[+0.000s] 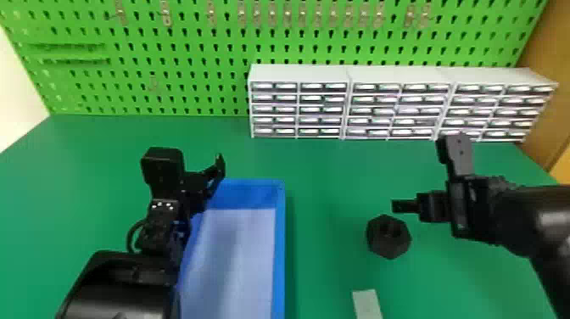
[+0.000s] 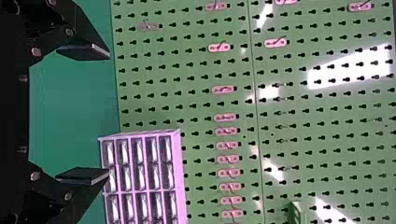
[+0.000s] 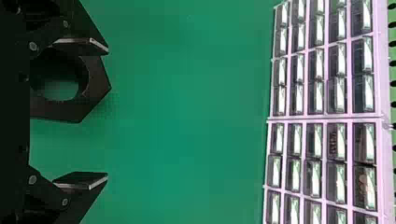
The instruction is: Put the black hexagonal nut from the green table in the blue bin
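The black hexagonal nut (image 1: 389,246) lies on the green table (image 1: 326,169), right of the blue bin (image 1: 278,237). Just beyond it and to its right is my right gripper (image 1: 432,207), not holding it. In the right wrist view, my right gripper (image 3: 107,113) is open, and the nut (image 3: 97,86) appears partly behind one finger, its hole facing the camera. My left gripper (image 1: 203,184) is over the bin's far left part. Seen in the left wrist view, my left gripper (image 2: 109,114) stands open with nothing between its fingers. The left arm covers the bin's left side.
White drawer cabinets (image 1: 297,74) stand along the back of the table, before a green pegboard (image 1: 182,63) with hooks. A pale flat strip (image 1: 367,303) lies near the front edge, between the bin and the right arm.
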`<act>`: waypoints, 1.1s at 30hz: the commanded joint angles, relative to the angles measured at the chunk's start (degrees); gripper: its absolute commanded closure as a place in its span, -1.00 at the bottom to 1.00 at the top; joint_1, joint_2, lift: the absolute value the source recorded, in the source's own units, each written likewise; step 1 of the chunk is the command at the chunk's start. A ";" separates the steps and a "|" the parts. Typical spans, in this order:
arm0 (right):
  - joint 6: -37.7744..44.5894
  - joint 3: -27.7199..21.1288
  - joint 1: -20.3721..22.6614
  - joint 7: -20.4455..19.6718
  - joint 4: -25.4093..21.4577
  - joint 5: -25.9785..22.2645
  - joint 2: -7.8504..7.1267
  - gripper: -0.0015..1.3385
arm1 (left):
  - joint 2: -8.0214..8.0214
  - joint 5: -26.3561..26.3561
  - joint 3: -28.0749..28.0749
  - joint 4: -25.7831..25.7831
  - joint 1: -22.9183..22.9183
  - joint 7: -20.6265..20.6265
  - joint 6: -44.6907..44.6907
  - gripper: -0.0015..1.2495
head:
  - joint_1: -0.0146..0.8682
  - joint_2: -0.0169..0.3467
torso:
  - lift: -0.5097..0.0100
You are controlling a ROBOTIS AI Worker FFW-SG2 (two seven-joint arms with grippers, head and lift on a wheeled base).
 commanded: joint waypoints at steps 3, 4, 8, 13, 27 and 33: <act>0.54 0.82 -0.53 1.05 1.71 0.36 0.00 -0.51 | -0.15 0.00 -0.01 0.00 -0.01 0.00 0.00 -0.41 | 0.52 -0.59 | 0.59; 0.54 0.82 -0.53 1.14 1.89 0.45 0.00 -0.51 | -0.15 0.00 -0.09 0.00 -0.01 0.00 0.00 -0.41 | 0.52 -0.59 | 0.59; 0.80 1.43 -0.71 1.58 2.94 0.71 0.09 -0.51 | -0.15 0.00 -0.09 0.00 -0.01 0.00 0.00 -0.41 | 0.52 -0.59 | 0.59; 1.15 2.22 -1.06 2.02 4.17 1.24 0.09 -0.51 | -0.15 0.00 -0.09 0.00 -0.10 0.00 -0.09 -0.41 | 0.52 -0.59 | 0.59; 0.71 3.54 -0.88 5.80 6.37 5.90 0.88 -0.51 | -0.15 0.00 -0.18 0.00 -0.10 0.00 -0.35 -0.41 | 0.52 -0.59 | 0.59; 0.54 3.28 -0.88 8.26 6.63 9.59 1.67 -0.51 | -0.15 0.00 -0.27 0.00 -0.10 0.00 -0.35 -0.41 | 0.52 -0.59 | 0.59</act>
